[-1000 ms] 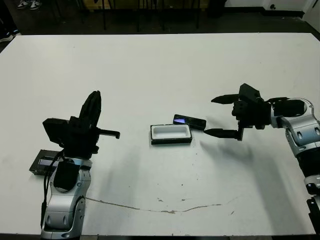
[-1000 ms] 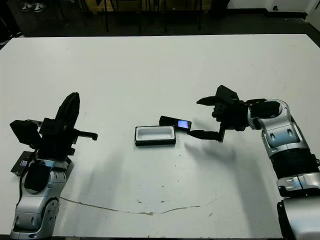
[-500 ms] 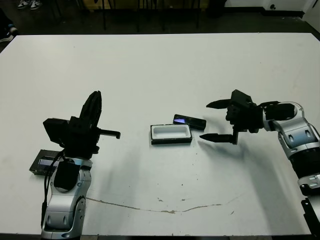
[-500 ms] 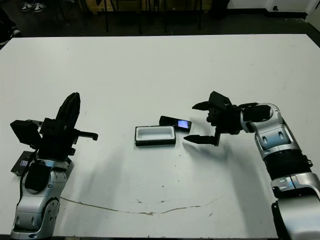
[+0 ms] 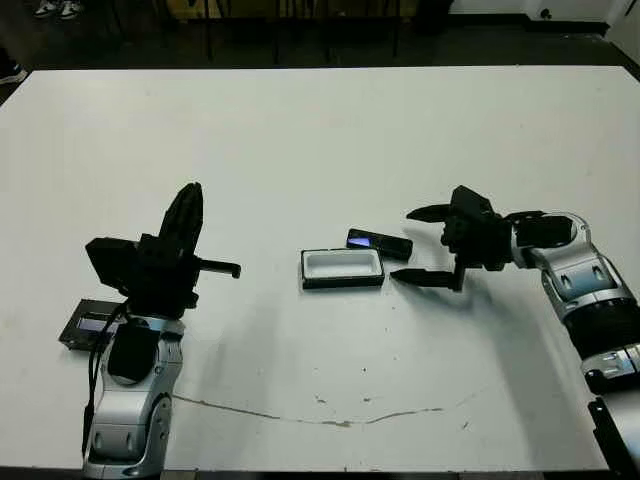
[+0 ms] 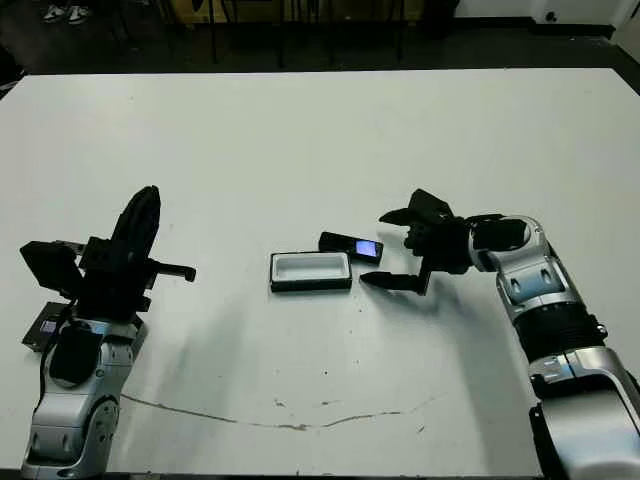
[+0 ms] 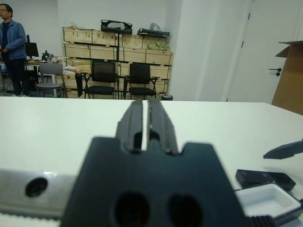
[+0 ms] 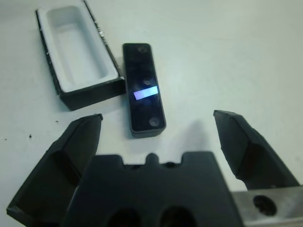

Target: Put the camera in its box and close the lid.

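Observation:
The camera (image 5: 379, 242), a slim black bar with a small bluish screen, lies flat on the table just behind the right end of the box (image 5: 342, 284). The box is an open shallow tray, black outside and white inside, holding nothing. My right gripper (image 5: 402, 245) is open, its two fingers spread either side of the camera's right end; in the right wrist view the camera (image 8: 144, 90) lies between the fingers, untouched. My left gripper (image 5: 190, 195) is shut, raised and pointing up at the left. The lid (image 5: 88, 325) lies flat behind that arm, partly hidden.
A thin brown crack line (image 5: 320, 420) runs along the white table near its front edge. Chair legs stand beyond the far edge. In the left wrist view a person (image 7: 9, 42) stands far off by chairs and stacked crates.
My right gripper has moved left towards the camera, staying open, and its fingers now flank the camera's right end. The left arm, box, camera and lid have not moved.

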Controlling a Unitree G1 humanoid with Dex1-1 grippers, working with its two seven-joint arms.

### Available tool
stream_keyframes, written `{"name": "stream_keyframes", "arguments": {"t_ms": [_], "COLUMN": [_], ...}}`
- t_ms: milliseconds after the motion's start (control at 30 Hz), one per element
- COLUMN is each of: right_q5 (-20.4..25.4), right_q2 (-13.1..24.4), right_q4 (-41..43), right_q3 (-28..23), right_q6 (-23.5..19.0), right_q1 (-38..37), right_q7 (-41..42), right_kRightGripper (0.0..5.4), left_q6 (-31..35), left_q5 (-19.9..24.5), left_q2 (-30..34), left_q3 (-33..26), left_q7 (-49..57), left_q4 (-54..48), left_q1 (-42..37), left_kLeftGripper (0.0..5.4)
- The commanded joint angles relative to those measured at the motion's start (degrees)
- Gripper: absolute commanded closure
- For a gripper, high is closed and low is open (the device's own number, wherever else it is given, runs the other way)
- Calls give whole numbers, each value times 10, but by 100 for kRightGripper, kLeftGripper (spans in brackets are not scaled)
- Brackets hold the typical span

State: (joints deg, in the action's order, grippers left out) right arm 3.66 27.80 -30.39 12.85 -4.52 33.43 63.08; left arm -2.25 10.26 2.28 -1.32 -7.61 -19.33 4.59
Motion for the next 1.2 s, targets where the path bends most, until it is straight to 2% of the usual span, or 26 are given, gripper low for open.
{"name": "stream_keyframes", "arguments": {"t_ms": [33, 167, 400, 567, 800, 900, 1000, 1067, 1167, 1200], "right_q5": [-7, -7, -35, -34, -51, -50, -39, -30, -9, -3], "right_q2": [-6, -9, -3, -2, 14, 18, 20, 20, 18, 18], "right_q4": [8, 21, 25, 6, -19, -25, -19, -13, -16, -11], "right_q3": [0, 0, 22, 29, 55, 59, 52, 37, 2, -10], "right_q6": [-20, -21, -13, -14, 12, 16, 4, 13, 50, 46], "right_q1": [-24, -33, -34, -25, -7, -2, -3, -9, -16, -18], "right_q7": [-20, -33, -43, -23, 17, 30, 33, 23, 6, -6], "right_kRightGripper": [48, 121, 248, 339, 456, 484, 488, 488, 488, 488], "left_q6": [11, 11, 16, 19, 26, 30, 33, 32, 33, 33], "left_q5": [-5, -6, -7, -9, -17, -16, -19, -21, -19, -20], "left_q2": [3, 2, 2, 2, -1, -2, -1, 0, -2, -2], "left_q3": [0, 0, 0, 0, 1, 1, 3, 4, 4, 4], "left_q7": [3, 4, 6, 9, 20, 24, 26, 26, 26, 27], "left_q4": [2, 3, -2, -5, -10, -12, -14, -14, -14, -14], "left_q1": [7, 8, 9, 9, 11, 11, 10, 9, 9, 9], "left_kLeftGripper": [540, 540, 540, 540, 540, 540, 540, 540, 540, 540]}}
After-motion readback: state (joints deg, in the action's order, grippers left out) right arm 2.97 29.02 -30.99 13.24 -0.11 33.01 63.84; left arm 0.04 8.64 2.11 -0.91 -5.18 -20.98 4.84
